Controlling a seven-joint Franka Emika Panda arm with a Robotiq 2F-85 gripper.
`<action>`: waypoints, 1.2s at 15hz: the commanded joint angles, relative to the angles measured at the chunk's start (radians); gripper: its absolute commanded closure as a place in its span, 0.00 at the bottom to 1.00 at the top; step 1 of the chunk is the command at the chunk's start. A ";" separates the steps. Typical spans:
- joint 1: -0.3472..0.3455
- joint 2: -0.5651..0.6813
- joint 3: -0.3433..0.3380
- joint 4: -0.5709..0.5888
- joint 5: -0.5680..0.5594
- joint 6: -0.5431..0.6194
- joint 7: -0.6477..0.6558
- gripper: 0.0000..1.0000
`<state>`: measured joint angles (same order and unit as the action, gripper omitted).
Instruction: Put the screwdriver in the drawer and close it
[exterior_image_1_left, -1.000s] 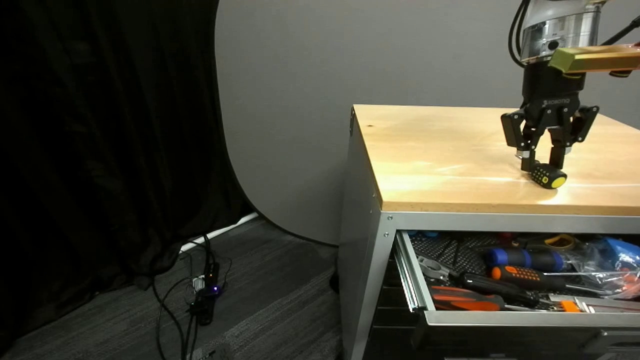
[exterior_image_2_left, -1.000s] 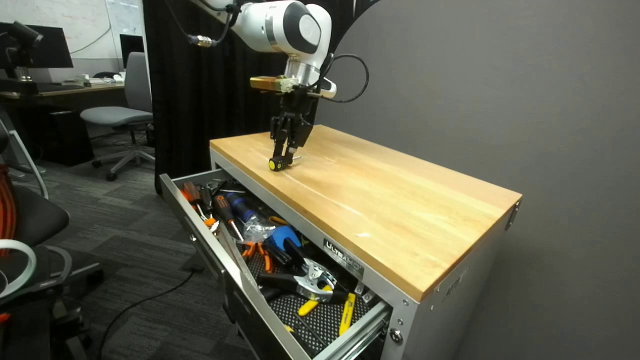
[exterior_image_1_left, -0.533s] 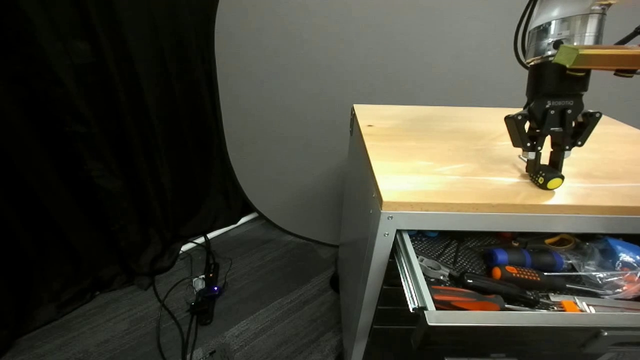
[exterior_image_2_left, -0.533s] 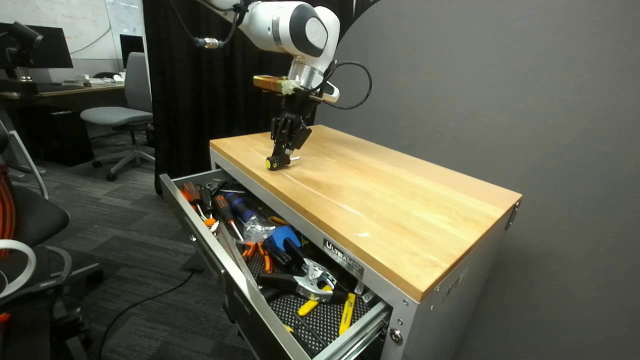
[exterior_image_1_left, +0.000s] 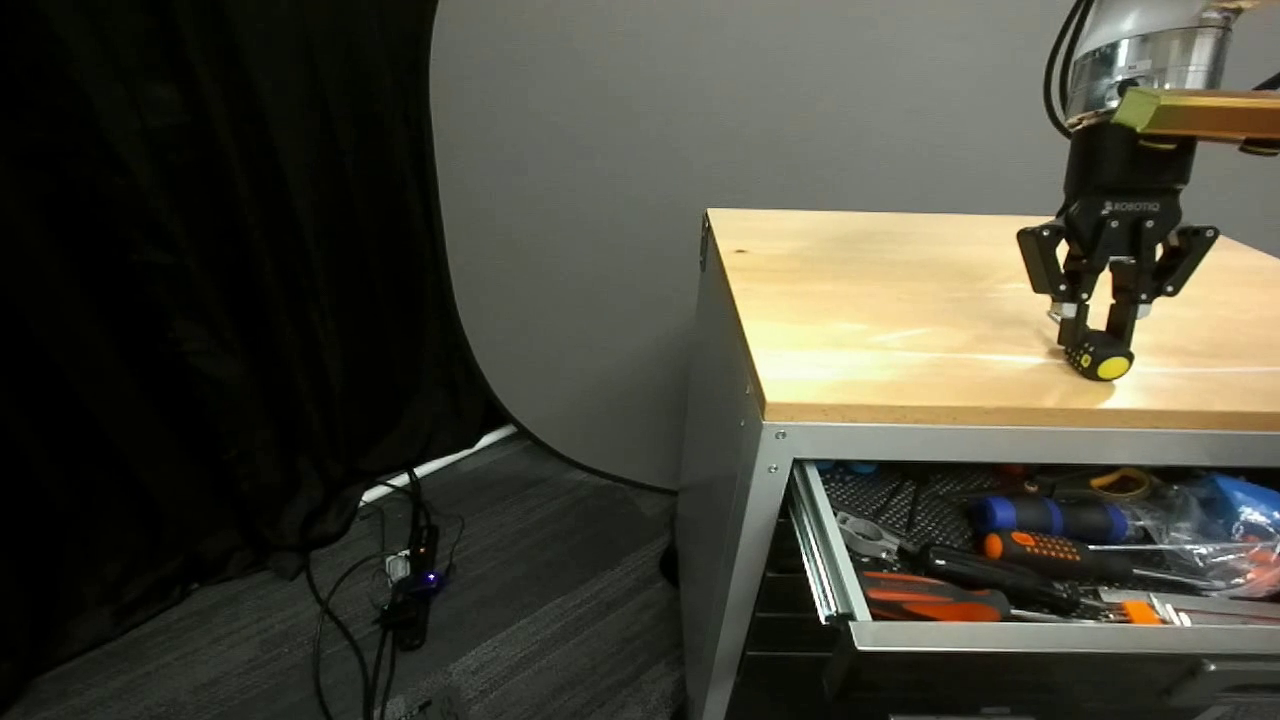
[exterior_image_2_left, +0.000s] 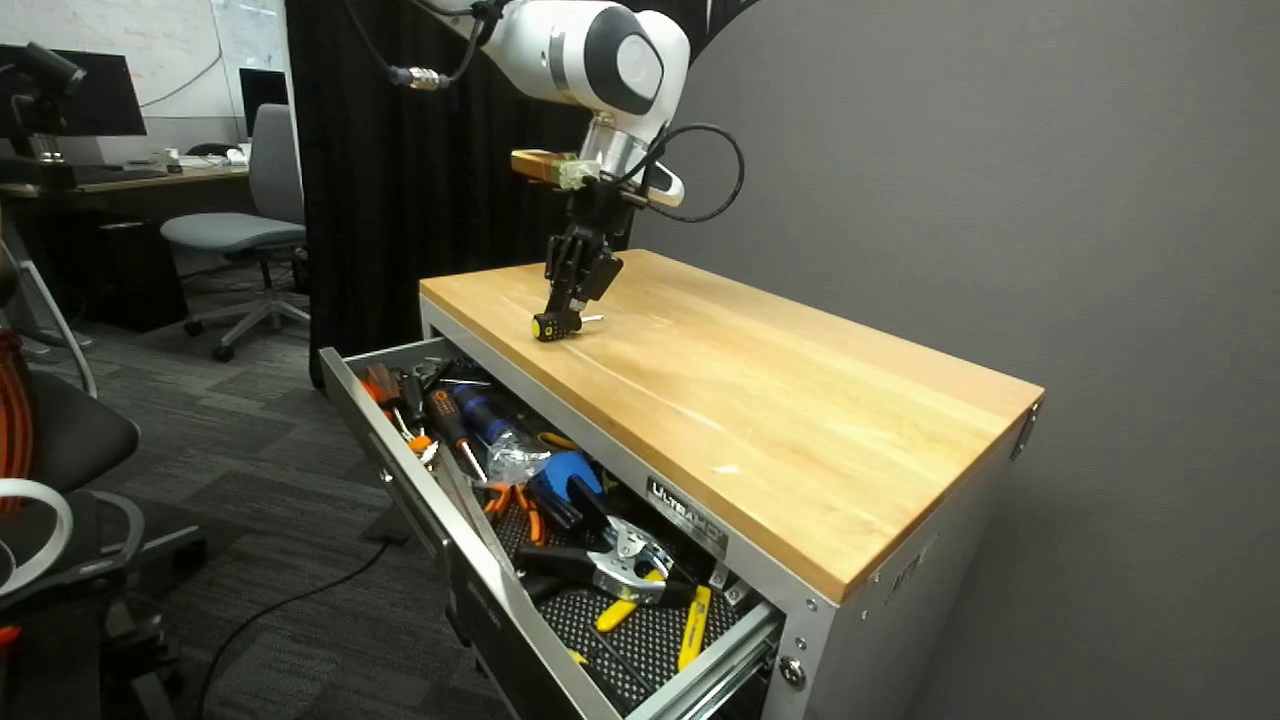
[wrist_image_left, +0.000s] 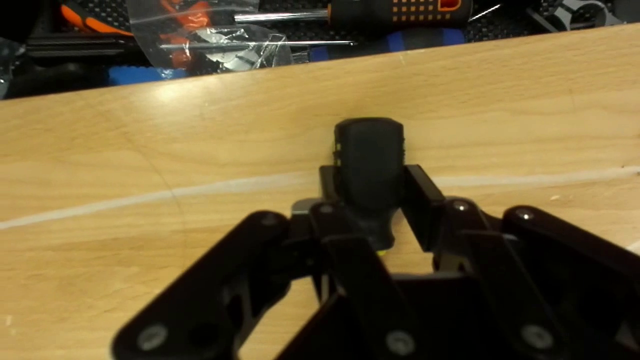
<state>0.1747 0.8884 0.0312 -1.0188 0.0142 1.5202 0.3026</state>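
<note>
Pale rectangular wooden worktop (exterior_image_1_left: 900, 290) above, open grey metal drawer (exterior_image_1_left: 1000, 636) jutting below!
Here, near the worktop's front edge, the black-and-yellow plastic-handled screwdriver (wrist_image_left: 370, 150) sits between the fingers of the black metal gripper (exterior_image_1_left: 1096, 340), handle towards the drawer; inside that, in an exterior view, a blue-and-black cylindrical handle (exterior_image_1_left: 1050, 517) lies behind an orange-dotted black handle (exterior_image_1_left: 1060, 556), a clear plastic bag (exterior_image_1_left: 1190, 515) to their right, a red-and-black plastic handle (exterior_image_1_left: 925, 600) front left!

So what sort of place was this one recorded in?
Probably a lab or office workspace. In an exterior view there's a whiteboard and a grey chair; in both exterior views, an open drawer holds hand tools.
</note>
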 joint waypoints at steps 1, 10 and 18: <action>-0.019 -0.143 0.005 -0.221 0.037 0.101 0.032 0.85; -0.058 -0.411 -0.013 -0.627 0.089 0.225 0.046 0.85; -0.061 -0.569 -0.008 -0.916 0.137 0.315 0.107 0.62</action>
<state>0.1139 0.4034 0.0209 -1.8197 0.1115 1.7785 0.3819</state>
